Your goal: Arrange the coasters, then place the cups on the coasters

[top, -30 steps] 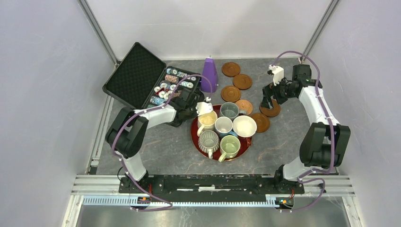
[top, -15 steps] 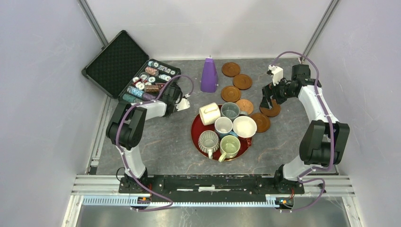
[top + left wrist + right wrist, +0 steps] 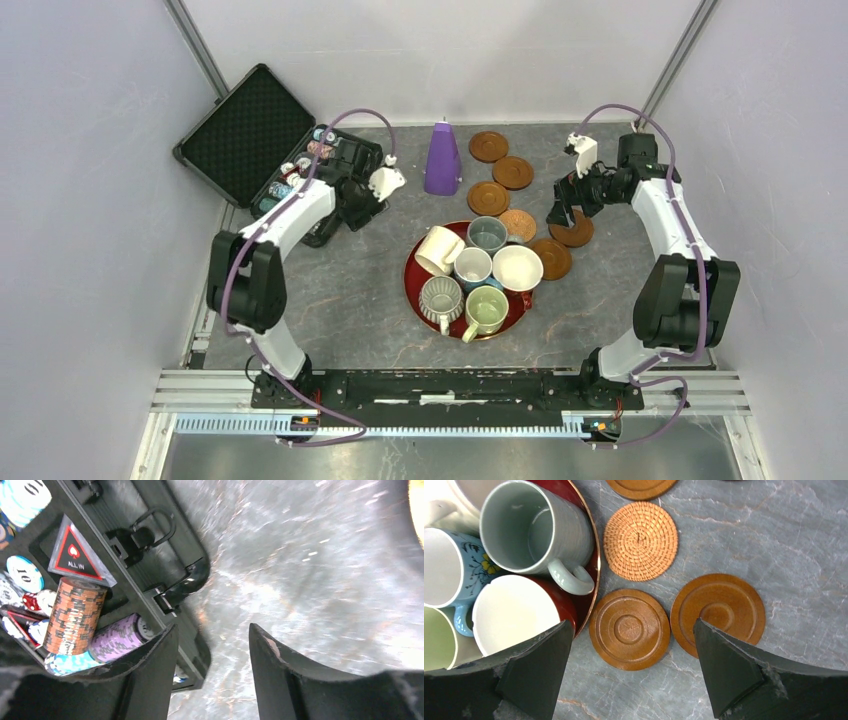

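six cups sit bunched on the red tray [image 3: 412, 282] in the middle of the counter [image 3: 340, 320]. nearest are the ribbed grey cup [image 3: 441, 299] and the pale green cup [image 3: 486, 308], side by side. behind them come the blue-handled white cup [image 3: 473, 267] and the wide white cup [image 3: 518, 267]. at the tray's far side the cream-yellow cup [image 3: 439, 250] looks tipped onto its side by the left rim, with the grey-blue cup [image 3: 487, 234] upright to its right.

all six coasters lie on the counter with no cup on any of them. one brown coaster [image 3: 551, 258] lies just right of the tray and a second brown coaster [image 3: 718, 614] is beside it. the woven coaster [image 3: 517, 224] is just beyond, against the tray's far edge. three more brown coasters [image 3: 513, 172] trail off to the far side, right of the purple cone [image 3: 442, 160].

the right hand [image 3: 632, 624] hovers over those two near brown coasters, fingers spread wide, gripping nothing. far left, the left hand [image 3: 212, 635] hangs at the edge of the open chip case [image 3: 250, 135], fingers apart, nothing between them.
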Controlling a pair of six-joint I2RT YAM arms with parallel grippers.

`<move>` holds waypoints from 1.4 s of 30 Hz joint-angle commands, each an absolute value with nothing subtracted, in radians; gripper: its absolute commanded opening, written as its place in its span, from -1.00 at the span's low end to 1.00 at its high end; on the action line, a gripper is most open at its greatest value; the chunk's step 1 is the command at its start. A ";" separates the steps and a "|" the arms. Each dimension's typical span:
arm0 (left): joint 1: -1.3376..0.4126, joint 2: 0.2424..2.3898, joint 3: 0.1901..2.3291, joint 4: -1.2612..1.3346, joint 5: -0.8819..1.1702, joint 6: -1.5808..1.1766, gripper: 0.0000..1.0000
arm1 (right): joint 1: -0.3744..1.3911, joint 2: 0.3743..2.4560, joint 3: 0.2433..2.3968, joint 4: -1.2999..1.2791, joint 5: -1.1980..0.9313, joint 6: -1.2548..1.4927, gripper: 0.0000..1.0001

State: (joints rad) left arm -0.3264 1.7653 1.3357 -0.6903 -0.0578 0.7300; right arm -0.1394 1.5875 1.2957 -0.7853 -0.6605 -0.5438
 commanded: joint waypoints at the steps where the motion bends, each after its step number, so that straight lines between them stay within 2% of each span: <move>1: -0.328 1.648 1.382 -0.825 0.245 0.574 0.27 | -0.111 1.566 1.349 -0.767 -0.764 -0.565 0.96; 4: -0.314 1.596 1.351 -0.824 0.327 0.513 0.37 | -0.009 1.510 1.338 -0.734 -0.742 -0.655 0.97; 8: -0.278 1.536 1.310 -0.834 0.406 0.425 0.69 | 0.219 1.445 1.329 -0.672 -0.610 -0.745 0.98; 9: -0.271 1.520 1.294 -0.832 0.406 0.402 0.73 | 0.270 1.439 1.333 -0.664 -0.584 -0.752 0.91; 13: -0.196 1.456 1.234 -0.820 0.469 0.304 0.77 | 0.476 1.448 1.351 -0.676 -0.449 -0.827 0.85; 16: -0.160 1.371 1.131 -0.742 0.527 0.289 0.99 | 0.608 1.457 1.333 -0.659 -0.345 -0.870 0.83; 17: -0.160 1.306 1.054 -0.673 0.553 0.299 1.00 | 0.633 1.461 1.329 -0.647 -0.325 -0.869 0.82; 20: -0.185 1.083 0.795 -0.324 0.551 0.320 1.00 | 0.637 1.489 1.356 -0.631 -0.319 -0.808 0.80; 22: -0.251 1.016 0.683 -0.188 0.497 0.416 1.00 | 0.621 1.496 1.371 -0.623 -0.317 -0.780 0.80; 27: -0.422 1.037 0.547 0.092 0.358 0.552 1.00 | 0.548 1.487 1.387 -0.637 -0.351 -0.741 0.80; 35: -0.611 1.259 0.527 0.394 0.275 0.708 1.00 | 0.359 1.422 1.341 -0.675 -0.402 -0.710 0.81; 42: -0.681 1.437 0.623 0.467 0.215 0.801 0.81 | 0.220 1.368 1.267 -0.690 -0.443 -0.695 0.81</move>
State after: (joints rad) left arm -0.6537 1.3727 0.5407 0.3252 0.2642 0.6876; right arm 0.2626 1.4178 1.3022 -0.6739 -0.3904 -0.7204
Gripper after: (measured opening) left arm 0.940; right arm 0.902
